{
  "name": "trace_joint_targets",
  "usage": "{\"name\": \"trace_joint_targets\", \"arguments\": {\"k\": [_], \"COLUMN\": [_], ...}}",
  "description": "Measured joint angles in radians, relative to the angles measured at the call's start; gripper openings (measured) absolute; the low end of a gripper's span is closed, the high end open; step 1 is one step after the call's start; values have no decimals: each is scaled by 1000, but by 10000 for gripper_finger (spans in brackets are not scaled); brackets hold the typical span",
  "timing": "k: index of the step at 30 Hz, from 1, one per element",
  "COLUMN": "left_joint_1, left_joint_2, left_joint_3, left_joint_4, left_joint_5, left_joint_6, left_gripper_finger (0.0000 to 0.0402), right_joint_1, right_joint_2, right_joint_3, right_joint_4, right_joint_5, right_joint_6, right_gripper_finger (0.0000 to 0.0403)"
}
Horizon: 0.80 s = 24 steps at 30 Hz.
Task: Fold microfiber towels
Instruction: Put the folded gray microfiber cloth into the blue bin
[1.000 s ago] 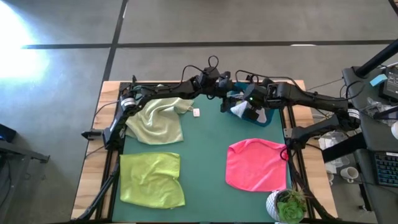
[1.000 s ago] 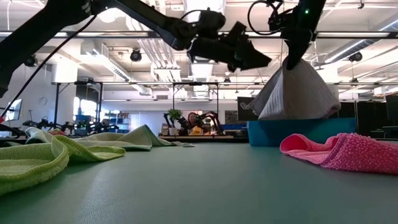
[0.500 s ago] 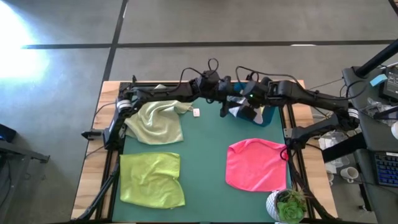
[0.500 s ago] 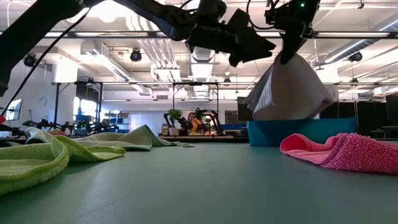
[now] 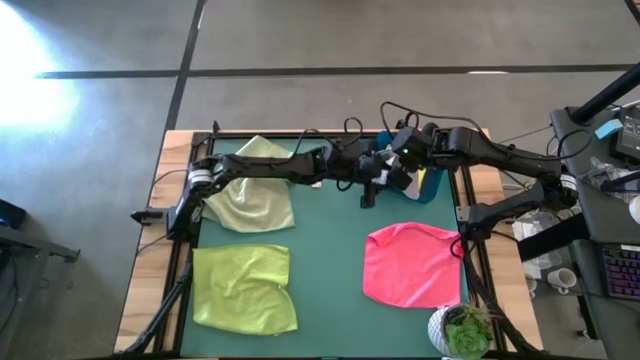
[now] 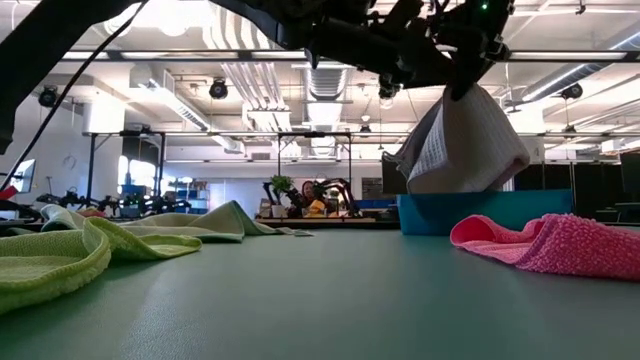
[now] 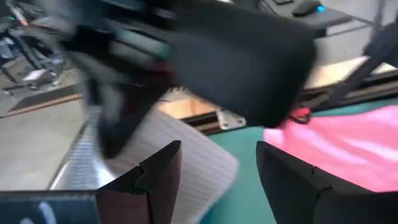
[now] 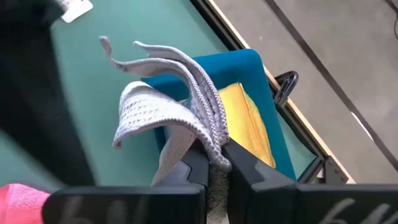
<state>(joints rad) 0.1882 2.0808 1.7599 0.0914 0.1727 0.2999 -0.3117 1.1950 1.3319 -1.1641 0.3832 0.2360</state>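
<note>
Lime towel [image 5: 245, 288]: flat on the green table [image 5: 330, 250], well to the left of the blue bin [image 5: 432, 185] and nearer the front edge.
Pale green towel [image 5: 250, 192]: rumpled, left of the bin, just behind the lime towel (one corner lifts toward the back rail).
Left hand [image 5: 368, 185]: reaches across from the left and hangs just left of the bin, above the table; its fingers [image 7: 146, 180] are partly open, with nothing between them, close to the hanging grey cloth.
Grey towel [image 6: 462, 140]: lifted above the bin, draped down in folds; its lower edge dips to about the bin's rim in the low view.
Right hand [image 8: 214, 163]: directly above the bin, clenched on the grey towel's top, pinching a bunched fold.
Yellow towel [image 8: 252, 124]: lying inside the bin, under the hanging grey one.
Pink towel [image 5: 412, 262]: spread on the table in front of the bin, slightly rumpled.
Potted plant [image 5: 462, 328]: at the table's front corner, well in front of the bin, beyond the pink towel.
</note>
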Motion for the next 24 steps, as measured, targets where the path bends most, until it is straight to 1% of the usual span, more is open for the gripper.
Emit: {"name": "trace_joint_targets", "arguments": {"k": [3,7,11,17,20,24], "left_joint_1": [-7,2,33,62,75,87], "left_joint_2": [8,40,61,71,71,71], "left_joint_3": [0,0,-1,-1,2,7], "left_joint_4": [-19,-21,-37,-31,-24,-5], "left_joint_5": [-13,-147,-163,-294,-312,-313], "left_joint_6": [1,-1,-4,-6,-6,-6], "left_gripper_finger": [191,191,191,191,191,191], "right_joint_1": [-1,-1,-1,-2,-12,-34], "right_joint_2": [0,0,0,0,0,1], "right_joint_3": [1,9,25,38,24,-35], "right_joint_4": [-2,-7,-12,-17,-31,-52], "right_joint_5": [-7,-26,-51,-50,-42,25], "right_joint_6": [-1,-7,-6,7,12,54], "right_gripper_finger": [13,13,13,13,13,13]}}
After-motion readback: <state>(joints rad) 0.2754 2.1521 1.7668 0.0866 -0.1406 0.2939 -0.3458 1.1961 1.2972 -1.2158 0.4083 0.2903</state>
